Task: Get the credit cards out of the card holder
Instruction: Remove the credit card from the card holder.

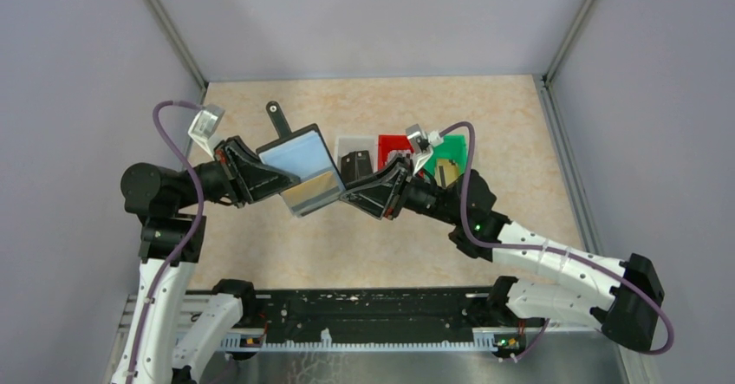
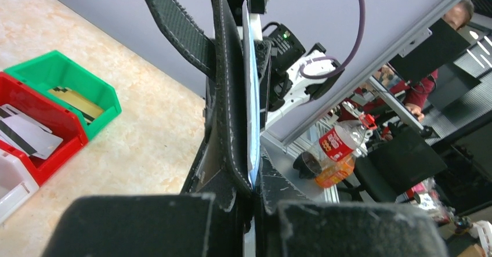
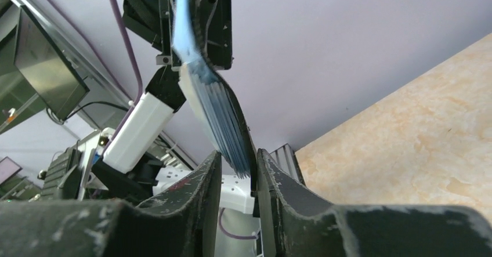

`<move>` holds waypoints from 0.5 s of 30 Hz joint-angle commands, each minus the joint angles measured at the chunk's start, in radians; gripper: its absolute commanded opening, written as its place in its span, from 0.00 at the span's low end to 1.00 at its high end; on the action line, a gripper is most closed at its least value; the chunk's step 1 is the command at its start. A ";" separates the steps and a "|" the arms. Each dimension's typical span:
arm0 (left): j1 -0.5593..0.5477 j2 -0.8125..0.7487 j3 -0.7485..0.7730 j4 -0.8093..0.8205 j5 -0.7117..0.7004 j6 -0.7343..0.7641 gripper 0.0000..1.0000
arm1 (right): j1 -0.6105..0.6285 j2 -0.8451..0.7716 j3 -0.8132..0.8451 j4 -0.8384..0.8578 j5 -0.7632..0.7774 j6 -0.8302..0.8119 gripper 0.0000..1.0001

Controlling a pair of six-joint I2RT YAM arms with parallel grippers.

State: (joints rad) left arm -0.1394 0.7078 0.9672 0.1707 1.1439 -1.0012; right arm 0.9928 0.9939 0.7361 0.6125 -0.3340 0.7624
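The black card holder [image 1: 299, 154] hangs open in the air between my two grippers, its grey-blue slots facing up and its strap [image 1: 279, 122] pointing to the back. A tan-gold surface [image 1: 314, 192] shows on its near half. My left gripper [image 1: 282, 182] is shut on its left edge, seen edge-on in the left wrist view [image 2: 232, 112]. My right gripper [image 1: 348, 195] is open, its jaws astride the holder's right edge [image 3: 241, 152] with a gap on one side. A gold card [image 2: 78, 103] lies in the green bin and grey-white striped cards [image 2: 26, 135] in the red bin.
Three small bins stand in a row behind the right gripper: white [image 1: 351, 148], red [image 1: 394, 146] and green [image 1: 455, 148]. Grey walls close in the beige table [image 1: 520, 141] on three sides. The arm bases stand on a black rail [image 1: 373, 310] at the near edge.
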 commanded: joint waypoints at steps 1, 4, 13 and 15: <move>-0.011 0.001 0.019 0.012 0.036 -0.019 0.00 | 0.014 0.000 0.049 0.133 0.069 0.006 0.30; -0.011 0.001 0.024 0.011 0.039 -0.020 0.00 | 0.014 0.010 0.052 0.150 0.064 0.011 0.31; -0.011 0.004 0.023 0.009 0.039 -0.020 0.00 | 0.019 0.026 0.054 0.180 0.059 -0.001 0.31; -0.011 0.003 0.019 0.003 0.037 -0.011 0.00 | 0.019 0.032 0.055 0.203 0.047 0.008 0.29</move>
State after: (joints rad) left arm -0.1421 0.7082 0.9672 0.1722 1.1534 -1.0138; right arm 0.9939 1.0176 0.7361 0.6701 -0.2913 0.7624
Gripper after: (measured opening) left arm 0.043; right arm 0.315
